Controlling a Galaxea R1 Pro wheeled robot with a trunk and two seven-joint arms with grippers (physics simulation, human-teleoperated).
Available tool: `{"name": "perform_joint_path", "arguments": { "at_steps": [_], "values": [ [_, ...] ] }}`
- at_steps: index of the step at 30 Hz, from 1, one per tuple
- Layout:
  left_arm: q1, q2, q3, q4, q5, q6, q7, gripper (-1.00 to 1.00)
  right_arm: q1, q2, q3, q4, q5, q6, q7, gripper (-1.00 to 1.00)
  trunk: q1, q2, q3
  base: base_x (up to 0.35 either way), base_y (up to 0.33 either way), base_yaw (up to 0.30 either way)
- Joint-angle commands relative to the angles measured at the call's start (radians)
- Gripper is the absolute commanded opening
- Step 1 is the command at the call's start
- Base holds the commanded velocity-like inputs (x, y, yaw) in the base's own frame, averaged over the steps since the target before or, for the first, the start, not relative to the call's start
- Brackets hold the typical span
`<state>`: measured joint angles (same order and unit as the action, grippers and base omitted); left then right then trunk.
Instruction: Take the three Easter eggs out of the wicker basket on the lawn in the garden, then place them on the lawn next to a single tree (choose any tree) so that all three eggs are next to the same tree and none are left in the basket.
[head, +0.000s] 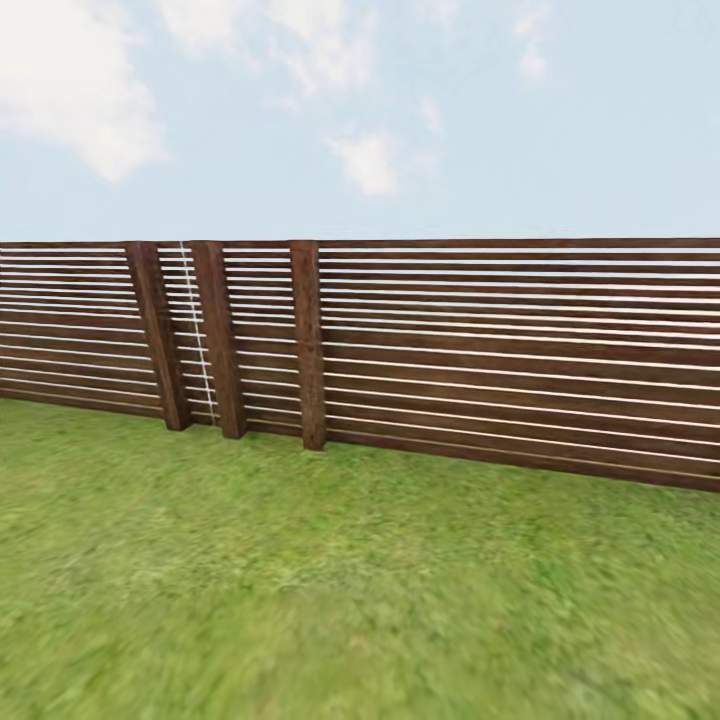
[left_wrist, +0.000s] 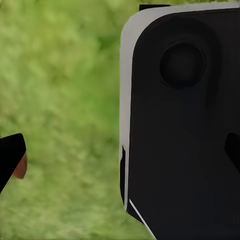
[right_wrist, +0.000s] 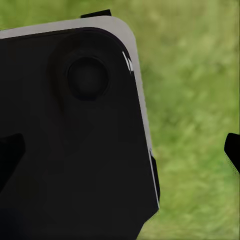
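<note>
Ahead of me the lawn (head: 330, 590) runs up to a brown slatted fence (head: 520, 360) with three posts toward the left, cloudy sky above. On my left wrist camera I see a dark finger (left_wrist: 10, 157) at the edge, blurred grass, then the robot's black base (left_wrist: 185, 130); on the right, base (right_wrist: 75, 145) then grass. I cannot tell how far either gripper is open or whether it holds anything

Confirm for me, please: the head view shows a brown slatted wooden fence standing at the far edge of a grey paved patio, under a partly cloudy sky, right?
Not quite. The fence stands at the far edge of a green lawn, not a grey paved patio; the head view shows grass running right up to it. The brown slats and partly cloudy sky are correct.
</note>
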<state>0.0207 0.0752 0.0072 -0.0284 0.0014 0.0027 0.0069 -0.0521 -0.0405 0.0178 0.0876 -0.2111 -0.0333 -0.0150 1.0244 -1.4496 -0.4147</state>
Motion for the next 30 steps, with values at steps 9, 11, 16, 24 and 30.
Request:
{"name": "perform_joint_path", "arguments": {
  "at_steps": [9, 11, 16, 24, 30],
  "values": [
    [0.001, 0.0, 0.001, -0.002, 0.0, 0.0, 0.001, 1.0, -0.002, -0.001, 0.002, 0.003, -0.007, -0.003, 0.0, 1.0, 0.001, 0.0, -0.001, 0.327, 0.0, 0.204],
    [0.001, 0.0, 0.0, -0.002, 0.0, 0.0, 0.001, 1.0, -0.002, -0.001, 0.001, 0.004, -0.007, -0.003, 0.0, 1.0, 0.001, 0.0, -0.001, 0.328, 0.0, 0.265],
    [0.001, 0.0, 0.001, -0.002, 0.0, 0.0, 0.001, 1.0, -0.002, -0.001, 0.001, 0.004, -0.007, -0.003, 0.0, 1.0, 0.001, 0.0, -0.001, 0.327, 0.0, 0.266],
    [0.001, 0.0, 0.001, -0.002, 0.0, -0.001, 0.001, 1.0, -0.002, -0.001, 0.001, 0.004, -0.007, -0.003, 0.0, 1.0, 0.001, 0.0, -0.001, 0.327, 0.0, 0.267],
    [0.001, 0.0, 0.001, -0.002, 0.0, -0.001, 0.001, 1.0, -0.002, -0.001, 0.001, 0.004, -0.007, -0.003, 0.0, 1.0, 0.001, 0.0, -0.001, 0.327, 0.0, 0.267]
  ]
}}
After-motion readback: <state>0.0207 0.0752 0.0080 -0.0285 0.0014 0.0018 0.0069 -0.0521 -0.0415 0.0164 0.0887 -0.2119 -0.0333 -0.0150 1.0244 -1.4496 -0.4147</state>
